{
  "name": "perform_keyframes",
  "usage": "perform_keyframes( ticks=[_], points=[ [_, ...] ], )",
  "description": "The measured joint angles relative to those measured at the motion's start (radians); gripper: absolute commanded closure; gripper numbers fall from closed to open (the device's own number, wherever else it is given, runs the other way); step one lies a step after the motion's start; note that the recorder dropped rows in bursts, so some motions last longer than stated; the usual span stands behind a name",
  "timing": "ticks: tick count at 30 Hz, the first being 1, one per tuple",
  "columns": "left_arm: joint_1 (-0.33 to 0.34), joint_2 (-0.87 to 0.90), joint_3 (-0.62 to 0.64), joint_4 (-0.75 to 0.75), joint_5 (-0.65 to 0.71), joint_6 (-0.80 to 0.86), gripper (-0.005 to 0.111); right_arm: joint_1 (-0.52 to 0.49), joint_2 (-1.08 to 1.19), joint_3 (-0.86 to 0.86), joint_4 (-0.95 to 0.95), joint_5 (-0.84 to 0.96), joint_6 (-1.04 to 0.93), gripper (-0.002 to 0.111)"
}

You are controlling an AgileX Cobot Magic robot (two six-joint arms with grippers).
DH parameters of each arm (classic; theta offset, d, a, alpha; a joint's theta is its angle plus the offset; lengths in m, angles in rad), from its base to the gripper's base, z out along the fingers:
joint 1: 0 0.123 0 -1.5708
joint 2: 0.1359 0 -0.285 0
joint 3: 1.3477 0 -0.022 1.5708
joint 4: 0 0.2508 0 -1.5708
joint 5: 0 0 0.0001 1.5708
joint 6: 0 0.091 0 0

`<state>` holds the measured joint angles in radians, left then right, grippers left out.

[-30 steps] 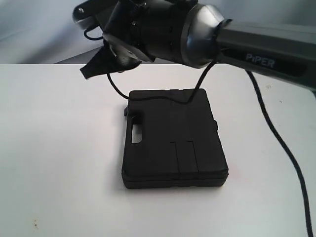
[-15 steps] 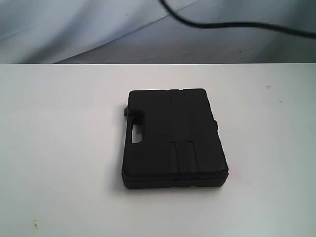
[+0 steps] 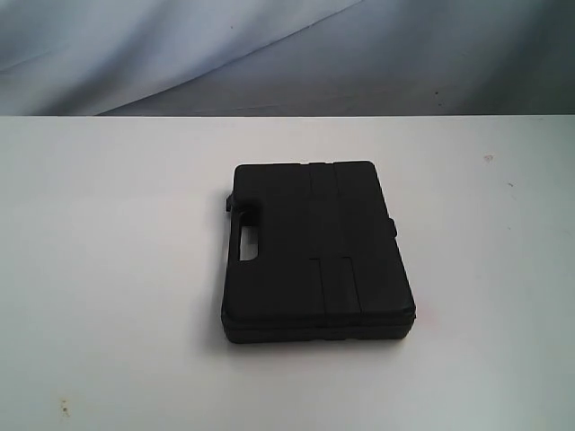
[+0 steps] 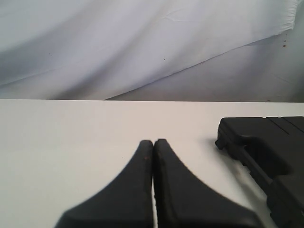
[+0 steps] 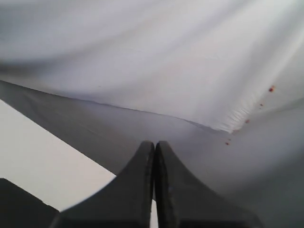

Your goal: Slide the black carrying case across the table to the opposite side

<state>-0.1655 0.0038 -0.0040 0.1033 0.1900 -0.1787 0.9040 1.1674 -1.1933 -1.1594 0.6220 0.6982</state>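
1. Jaws of my left gripper [image 4: 153, 142] are pressed together on nothing, well above the table [image 4: 71, 137]. The black carrying case [image 4: 266, 147] lies just ahead of the tips, off to one side.
2. My right gripper [image 5: 154, 143] is closed tight too, tips toward the grey backdrop cloth [image 5: 142, 57].
3. From the exterior camera I see the case flat mid-table, handle cutout [image 3: 246, 244] toward my left arm's side.

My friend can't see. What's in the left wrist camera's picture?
The left gripper, its two black fingers pressed shut on nothing, points out over the white table. Part of the black carrying case lies on the table beside it, not touching, with a pale wrinkled cloth behind.
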Motion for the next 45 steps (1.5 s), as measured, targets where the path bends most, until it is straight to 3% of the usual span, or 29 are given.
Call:
perform_keyframes(
  ticks=[7,18,23,27,31,35,45],
  points=[
    [0.0,0.0,0.0,0.0,0.0,0.0,0.107,-0.163,-0.131,0.16,-0.052,-0.098,0.116,0.108],
    [0.0,0.0,0.0,0.0,0.0,0.0,0.107,-0.354,-0.141,0.175,-0.056,-0.249,0.192,0.108],
    [0.0,0.0,0.0,0.0,0.0,0.0,0.107,-0.391,-0.141,0.175,-0.031,-0.288,0.237,0.108],
    [0.0,0.0,0.0,0.0,0.0,0.0,0.107,-0.52,-0.143,0.218,0.467,-0.451,-0.298,0.108],
    [0.0,0.0,0.0,0.0,0.0,0.0,0.107,-0.655,-0.173,0.411,0.759,-0.759,-0.698,0.108],
    [0.0,0.0,0.0,0.0,0.0,0.0,0.107,-0.731,-0.254,0.611,0.983,-0.999,-0.843,0.108],
    [0.0,0.0,0.0,0.0,0.0,0.0,0.107,-0.744,-0.532,0.865,1.102,-1.05,-0.924,0.108]
  ],
)
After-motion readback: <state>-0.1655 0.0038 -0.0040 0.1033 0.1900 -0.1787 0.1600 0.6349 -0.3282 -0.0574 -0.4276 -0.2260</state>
